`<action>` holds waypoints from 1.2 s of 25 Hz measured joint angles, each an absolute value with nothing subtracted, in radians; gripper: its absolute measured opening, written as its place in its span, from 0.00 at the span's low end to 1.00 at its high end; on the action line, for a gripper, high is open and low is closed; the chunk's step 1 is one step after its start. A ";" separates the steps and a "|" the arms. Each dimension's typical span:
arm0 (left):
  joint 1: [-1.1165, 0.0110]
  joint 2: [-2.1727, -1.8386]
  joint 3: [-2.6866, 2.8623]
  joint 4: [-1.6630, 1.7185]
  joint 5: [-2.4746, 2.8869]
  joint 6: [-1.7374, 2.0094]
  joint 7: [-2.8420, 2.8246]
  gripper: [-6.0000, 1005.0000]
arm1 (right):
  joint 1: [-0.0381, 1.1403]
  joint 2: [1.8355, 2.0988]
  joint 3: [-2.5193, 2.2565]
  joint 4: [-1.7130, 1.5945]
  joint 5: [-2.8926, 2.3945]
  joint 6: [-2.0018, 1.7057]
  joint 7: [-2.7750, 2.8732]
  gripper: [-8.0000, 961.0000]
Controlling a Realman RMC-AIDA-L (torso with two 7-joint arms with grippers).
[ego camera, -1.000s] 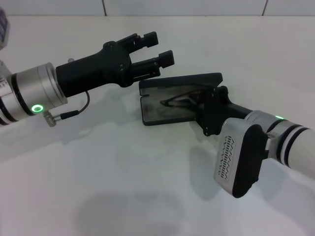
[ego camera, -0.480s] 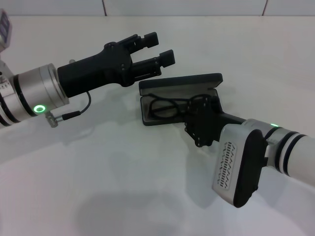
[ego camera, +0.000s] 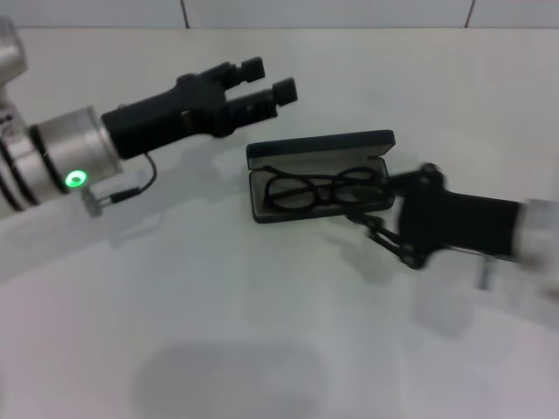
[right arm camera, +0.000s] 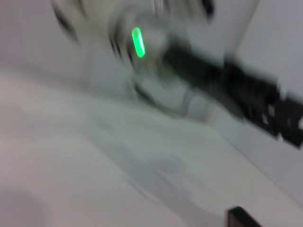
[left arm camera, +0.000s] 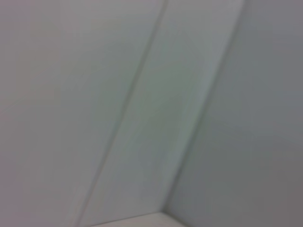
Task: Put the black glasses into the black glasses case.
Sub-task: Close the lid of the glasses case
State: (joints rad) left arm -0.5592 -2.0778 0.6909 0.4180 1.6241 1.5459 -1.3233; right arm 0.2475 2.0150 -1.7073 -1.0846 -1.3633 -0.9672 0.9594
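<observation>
The black glasses case (ego camera: 319, 144) lies open on the white table in the head view, lid propped up at the back. The black glasses (ego camera: 319, 190) lie inside it on the grey lining, lenses side by side. My right gripper (ego camera: 389, 205) is just right of the case, open and empty, apart from the glasses. My left gripper (ego camera: 269, 78) hovers open and empty above the table, up and left of the case. The right wrist view shows the left arm (right arm camera: 208, 75) blurred and a dark corner of the case (right arm camera: 241, 218).
The white table (ego camera: 218, 305) spreads around the case. A tiled wall edge (ego camera: 349, 13) runs along the back. A thin cable (ego camera: 131, 194) hangs under the left wrist. The left wrist view shows only pale wall.
My right gripper let go of the glasses in the case and drew back to the right. My left gripper sank slightly and shifted back. The glasses now lie flat in the case.
</observation>
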 joint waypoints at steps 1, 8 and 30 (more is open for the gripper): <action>-0.584 -2.077 0.694 0.421 1.629 1.480 -1.359 0.84 | 0.247 2.015 -1.707 -1.085 -1.363 -0.967 0.959 0.27; -0.717 -2.074 0.704 0.421 1.785 1.220 -1.495 0.84 | 0.465 1.960 -1.200 -0.463 -1.369 -1.603 0.969 0.29; -0.732 -2.100 1.109 0.422 1.771 0.979 -1.444 0.84 | 0.449 1.991 -1.184 -0.463 -1.395 -1.549 0.963 0.62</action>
